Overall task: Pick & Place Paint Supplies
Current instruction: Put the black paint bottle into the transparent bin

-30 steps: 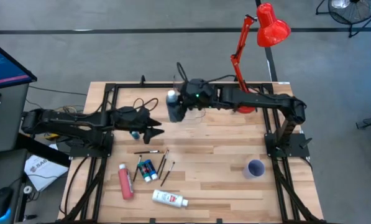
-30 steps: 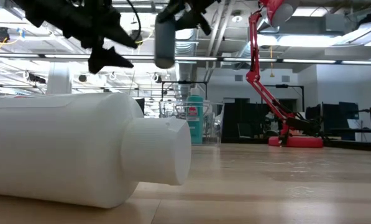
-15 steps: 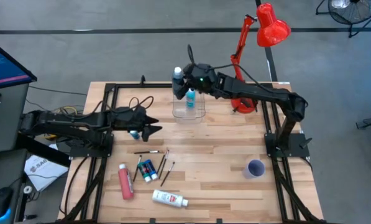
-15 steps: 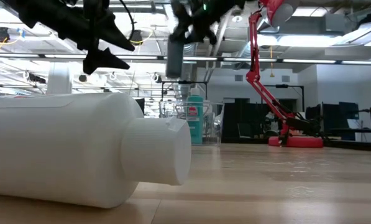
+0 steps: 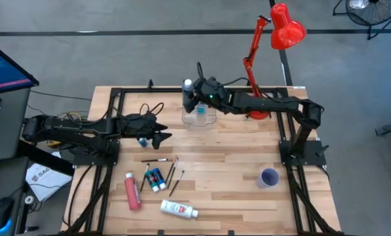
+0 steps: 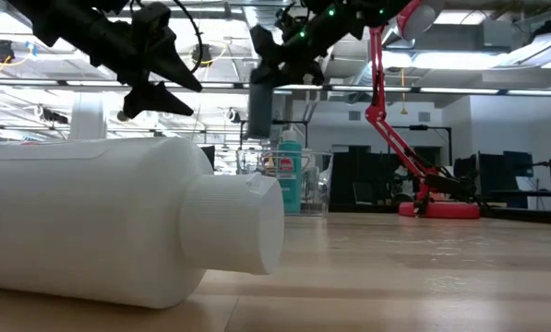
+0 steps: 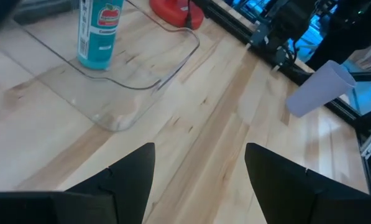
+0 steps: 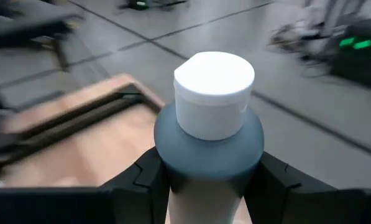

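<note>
bottle (image 5: 188,98) above box (image 5: 199,119) | cup (image 5: 269,177) right | brushes (image 5: 172,172) front-left

Both arms are built of dark, near-black segments joined by rounded joint housings. Thin black cables loop loosely above each wrist. The left gripper (image 5: 164,137) ends in two tapered, pointed black fingers (image 7: 129,180) with flat inner faces and angular outer edges. The right gripper (image 5: 191,99) has two matte black fingers (image 8: 141,177) of similar blocky profile. A small green indicator light glows on the right arm's wrist housing.
</note>
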